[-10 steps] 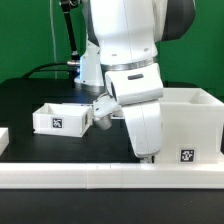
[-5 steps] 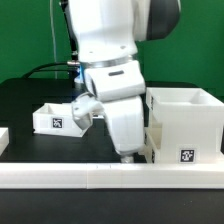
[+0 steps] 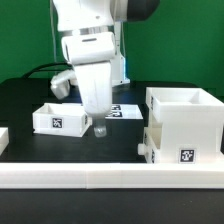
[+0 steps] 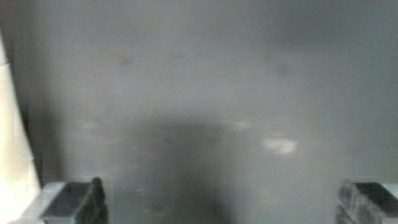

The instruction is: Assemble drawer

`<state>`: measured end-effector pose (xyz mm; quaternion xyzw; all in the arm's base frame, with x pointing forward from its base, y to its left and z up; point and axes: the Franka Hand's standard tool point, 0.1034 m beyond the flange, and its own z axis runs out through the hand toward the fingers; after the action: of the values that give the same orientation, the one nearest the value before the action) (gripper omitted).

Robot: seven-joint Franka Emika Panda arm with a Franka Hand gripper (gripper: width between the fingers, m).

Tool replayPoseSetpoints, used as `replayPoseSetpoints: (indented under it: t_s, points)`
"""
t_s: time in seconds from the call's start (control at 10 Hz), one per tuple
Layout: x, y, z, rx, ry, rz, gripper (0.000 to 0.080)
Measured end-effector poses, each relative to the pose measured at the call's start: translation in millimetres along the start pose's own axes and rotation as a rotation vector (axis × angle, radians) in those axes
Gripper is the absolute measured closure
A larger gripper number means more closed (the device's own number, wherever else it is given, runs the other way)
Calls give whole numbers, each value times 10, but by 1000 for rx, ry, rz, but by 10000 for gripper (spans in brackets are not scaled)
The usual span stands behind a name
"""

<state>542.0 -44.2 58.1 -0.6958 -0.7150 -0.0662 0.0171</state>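
Observation:
The big white hollow casing (image 3: 186,124) stands at the exterior view's right, with a black-and-white tag on its front. A small open-top white tray (image 3: 62,117) sits at the exterior view's left, tag facing front. A corner of another white part (image 3: 3,137) shows at the far left edge. My gripper (image 3: 100,129) hangs just above the black table beside the small tray, on the casing's side of it. In the wrist view my gripper (image 4: 221,203) is open, its fingers (image 4: 77,200) wide apart, with only bare table between them.
A long low white rail (image 3: 110,176) runs along the front edge of the black table (image 3: 120,145). The marker board (image 3: 122,110) lies flat behind my gripper. Cables hang at the back left before a green wall.
My arm has swung from in front of the casing toward the exterior view's left, now beside the small tray. The casing's front is uncovered. The gripper holds nothing throughout.

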Motion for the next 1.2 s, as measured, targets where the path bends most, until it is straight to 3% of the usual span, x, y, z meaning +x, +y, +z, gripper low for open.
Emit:
replayPoseSetpoints:
  t_s: [0.2, 0.6, 0.8, 1.1, 1.2]
  points:
    - [-5, -223, -160, 2, -24, 35, 151]
    - [-4, -217, -114, 7, -19, 47, 151]
    - [-17, -227, -108, 2, -17, 217, 151]
    - [-130, -394, -150, -58, -12, 569, 151]
    - [-146, -440, -171, -58, -13, 675, 151]
